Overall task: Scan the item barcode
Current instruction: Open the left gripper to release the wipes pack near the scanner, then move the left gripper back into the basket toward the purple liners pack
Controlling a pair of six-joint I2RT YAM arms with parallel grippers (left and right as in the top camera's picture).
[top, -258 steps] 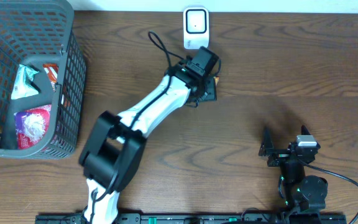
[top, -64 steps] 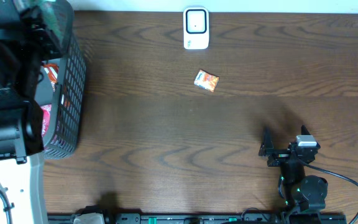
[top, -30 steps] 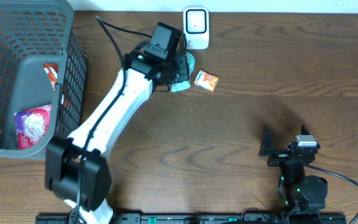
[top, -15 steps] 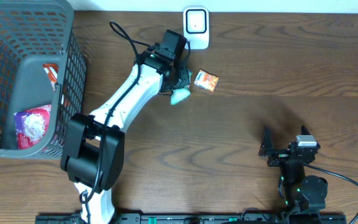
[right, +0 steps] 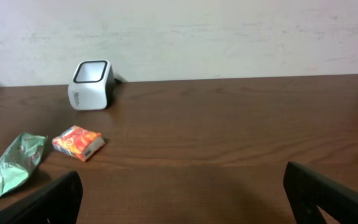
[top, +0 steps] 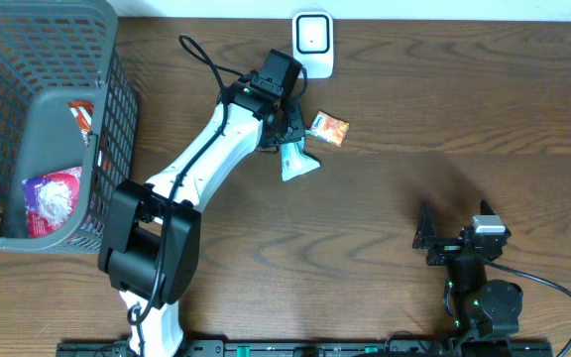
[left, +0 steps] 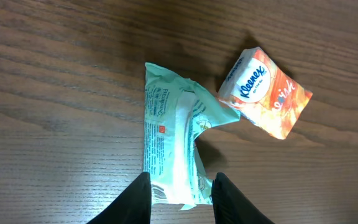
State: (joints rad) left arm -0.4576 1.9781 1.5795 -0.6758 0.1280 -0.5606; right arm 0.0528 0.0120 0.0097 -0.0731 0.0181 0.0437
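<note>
A: Where did the item sit?

B: The green wipes pack [left: 169,143] lay flat on the bench [top: 444,119], label flap up. It was a little way in front of the barcode scanner [top: 312,42]. One corner met the orange Kleenex tissue pack [left: 266,93]; touching or tucked under, could not tell.

A: Left tool [left: 180,180]?

B: Jaws were parted, one finger at each long edge of the pack's end nearest the wrist camera. It gripped nothing as far as that view showed, and the pack rested on the wood by its own weight. The right tool [right: 197,186] stood wide open and empty, well apart from everything.

A: Handling notes?

B: Judged light and soft. It was a wrinkled film pouch with crimped ends, likely to sag or fold if lifted by one end. The film looked glossy, so probably slippery. Not fragile.

A: Where to take hold?

B: Best guess was across the width near the middle, on the padded body rather than the thin crimped seam. Fingers should stay off the printed panels. No barcode was legible in any view, so it may have been on the underside
</note>
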